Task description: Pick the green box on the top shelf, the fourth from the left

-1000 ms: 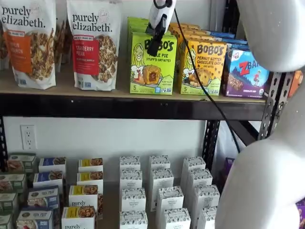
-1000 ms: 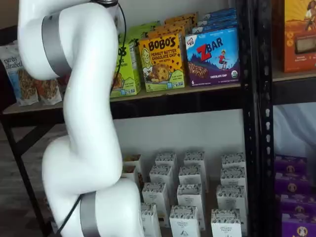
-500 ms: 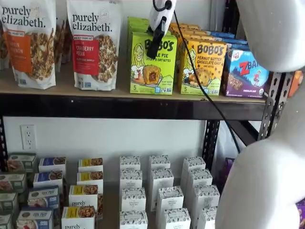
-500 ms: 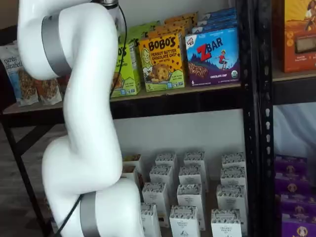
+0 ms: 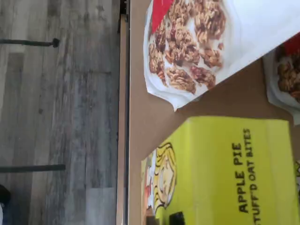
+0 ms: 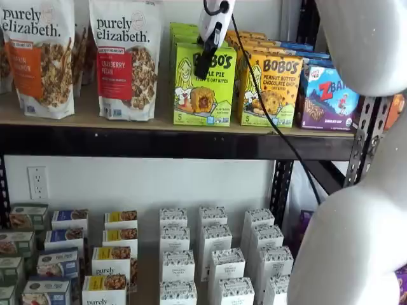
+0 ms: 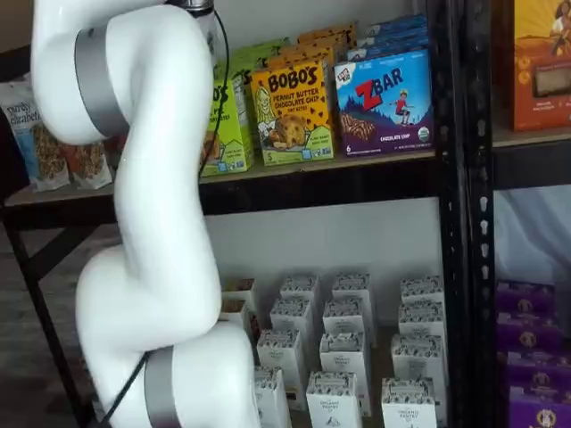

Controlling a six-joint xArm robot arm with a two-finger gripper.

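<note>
Wrist view: the green box (image 5: pixel 220 173) fills the near part of the picture, its top panel reading "APPLE PIE STUFF'D OAT BITES", the cartoon girl showing on its front face. A granola bag (image 5: pixel 197 42) lies just beside it on the top shelf (image 5: pixel 140 108), with the shelf's front edge and the wood floor (image 5: pixel 56 112) beyond. The dark fingertips show at the bottom edge.

In a shelf view, the pincer (image 6: pixel 203 67) hangs in front of the green box (image 6: pixel 203 86), over the upper part of its front face. The black fingers are seen side-on as one dark bar, so I cannot tell whether they are wide or narrow. The box stands upright at the front of the shelf (image 6: pixel 178 143), between the granola bag (image 6: pixel 125 57) and the yellow Bobo's box (image 6: pixel 272 89).

In a shelf view, the arm (image 7: pixel 152 223) hides the pincer; only a strip of the green box (image 7: pixel 227 125) shows.

Risks, as I judge them: the fingers could push the carton back into those behind, or clip the close yellow box. The cable (image 6: pixel 267 114) draped across that box could drag it.
</note>
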